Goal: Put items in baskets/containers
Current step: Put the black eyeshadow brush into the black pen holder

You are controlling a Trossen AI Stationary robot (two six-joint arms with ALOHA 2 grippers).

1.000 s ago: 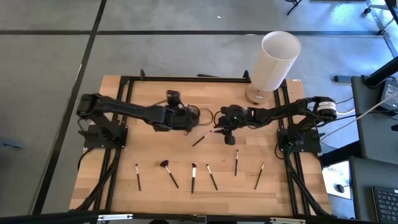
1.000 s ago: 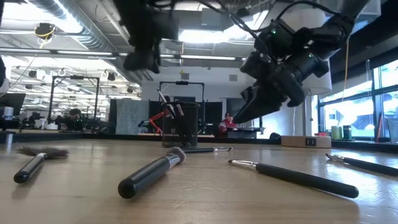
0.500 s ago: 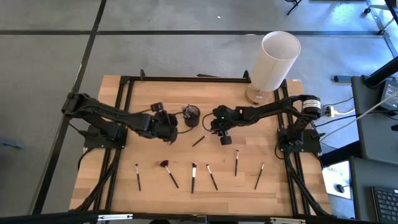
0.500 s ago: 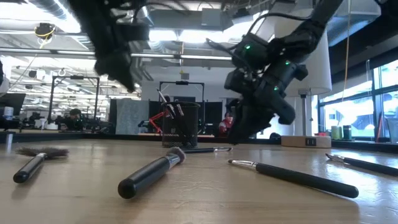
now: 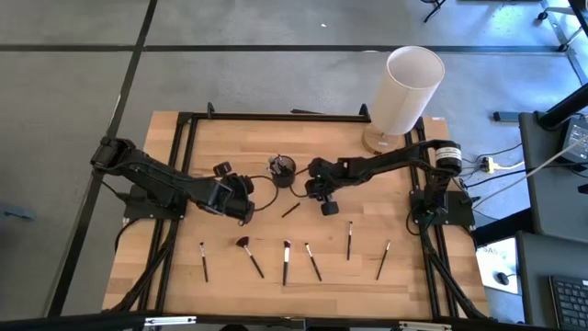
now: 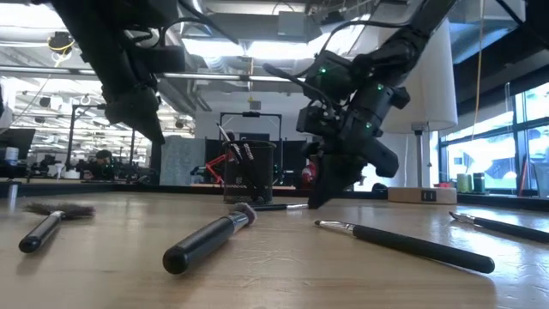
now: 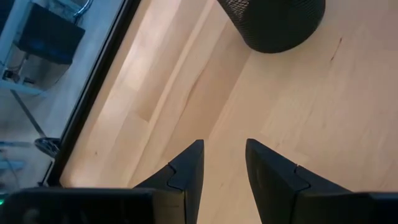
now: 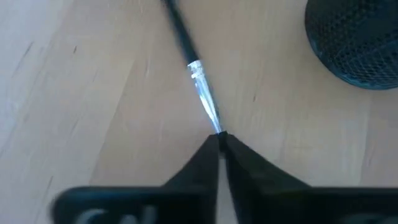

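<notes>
A thin dark brush (image 5: pixel 291 209) lies flat on the wooden table, just near the black mesh cup (image 5: pixel 283 169). The cup stands upright with several brushes (image 6: pixel 233 148) sticking out of it. My right gripper (image 8: pixel 219 138) is low at this brush's silver-ferruled end, fingers shut. My left gripper (image 7: pixel 224 158) hovers open over bare wood on the cup's near-left side, and the cup (image 7: pixel 273 22) is ahead of it. Several more brushes lie in a row along the near edge, among them one with a reddish fan head (image 5: pixel 244 245). My right gripper pinches the brush's tip (image 8: pixel 216 127), just past the silver ferrule (image 8: pixel 202 93), between its two fingertips. The fingers (image 6: pixel 316 196) slant down from above and from the table's right, in line with the brush. The brush's handle (image 8: pixel 177 31) lies on the table.
A tall white cylinder (image 5: pixel 404 92) stands at the far right. The black frame rails (image 5: pixel 184 165) run along the table's left, right and far sides. The near row of brushes (image 5: pixel 313 261) spans the middle. Bare wood shows between that row and the grippers.
My left gripper has drawn back from above the cup toward the near-left and come lower. My right gripper has moved toward the table's left and down onto the brush's tip end near the cup. The brush has stayed on the table.
</notes>
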